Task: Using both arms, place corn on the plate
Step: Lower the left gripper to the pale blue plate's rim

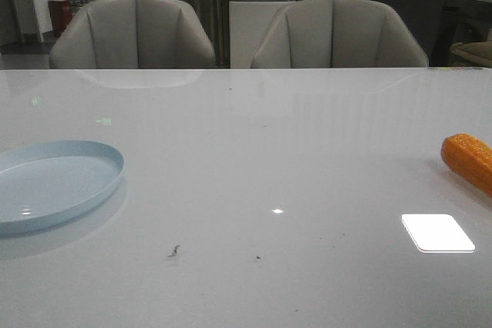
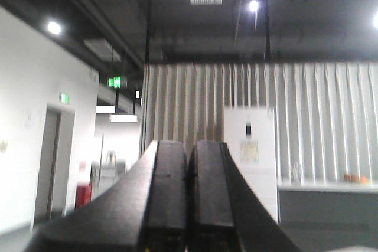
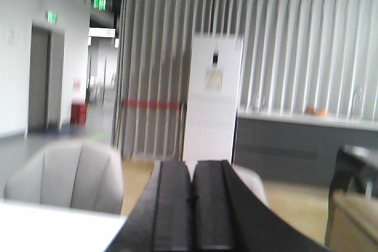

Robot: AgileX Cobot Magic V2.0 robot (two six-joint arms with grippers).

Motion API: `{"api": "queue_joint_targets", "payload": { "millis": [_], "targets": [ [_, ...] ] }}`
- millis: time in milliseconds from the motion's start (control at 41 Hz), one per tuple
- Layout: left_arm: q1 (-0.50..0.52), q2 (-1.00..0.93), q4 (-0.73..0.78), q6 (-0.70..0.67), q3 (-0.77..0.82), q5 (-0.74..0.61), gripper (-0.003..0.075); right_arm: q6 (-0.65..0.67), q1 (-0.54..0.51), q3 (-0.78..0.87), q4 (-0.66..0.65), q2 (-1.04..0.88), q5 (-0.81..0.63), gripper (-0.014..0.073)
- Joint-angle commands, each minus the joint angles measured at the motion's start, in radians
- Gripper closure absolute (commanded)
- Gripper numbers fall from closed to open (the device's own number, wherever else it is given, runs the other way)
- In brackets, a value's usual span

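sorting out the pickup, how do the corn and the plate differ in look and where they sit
The corn is orange, bumpy and elongated, at the table's right edge, partly cut off by the frame. The plate is pale blue, smooth and round, at the left edge. Both rest on the white table, untouched.

Glossy white table (image 1: pixel 254 151); plate (image 1: pixel 54 182) far left, corn (image 1: pixel 469 160) far right

A: How many things lie on the surface (image 1: pixel 246 151)?
B: One plate (image 1: pixel 54 183) and one corn (image 1: pixel 469 160).
A: And beyond?
B: Two chairs (image 1: pixel 132 32). Two pincers: left (image 2: pixel 188 175), right (image 3: pixel 192 196).
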Motion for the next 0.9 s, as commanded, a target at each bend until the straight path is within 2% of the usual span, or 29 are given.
{"api": "queue_joint_targets", "payload": {
  "millis": [0,73,366,464,562,684,733,806,879],
  "targets": [
    [-0.001,0.078,0.001,-0.011,-0.051,0.043,0.0634,0.002,-0.002,-0.065,-0.004,0.096,0.071,0.0563],
    [-0.001,0.127,-0.012,-0.011,-0.049,0.114,0.0634,0.002,-0.002,-0.063,-0.004,0.15,0.143,0.0563],
    [-0.001,0.263,-0.017,-0.011,-0.049,0.59,0.0633,0.002,-0.002,-0.063,-0.004,0.298,0.4,0.0562],
    [-0.001,0.302,-0.017,-0.002,-0.048,0.667,0.0622,0.001,-0.002,-0.063,-0.004,0.345,0.479,0.0561],
    [-0.001,0.338,-0.017,0.034,-0.048,0.703,0.0545,-0.002,-0.002,-0.063,-0.004,0.386,0.51,0.0543],
    [-0.001,0.379,-0.017,0.073,-0.048,0.752,0.0375,-0.002,-0.002,-0.063,-0.004,0.428,0.524,0.0389],
    [-0.001,0.394,-0.017,0.074,-0.048,0.764,0.031,-0.002,-0.002,-0.063,-0.004,0.445,0.524,0.0279],
    [-0.001,0.409,-0.017,0.074,-0.048,0.768,0.0277,-0.002,-0.002,-0.063,-0.004,0.467,0.525,0.015],
    [-0.001,0.414,-0.017,0.074,-0.048,0.768,0.0276,-0.002,-0.002,-0.063,-0.004,0.485,0.531,0.0069]
  ]
}}
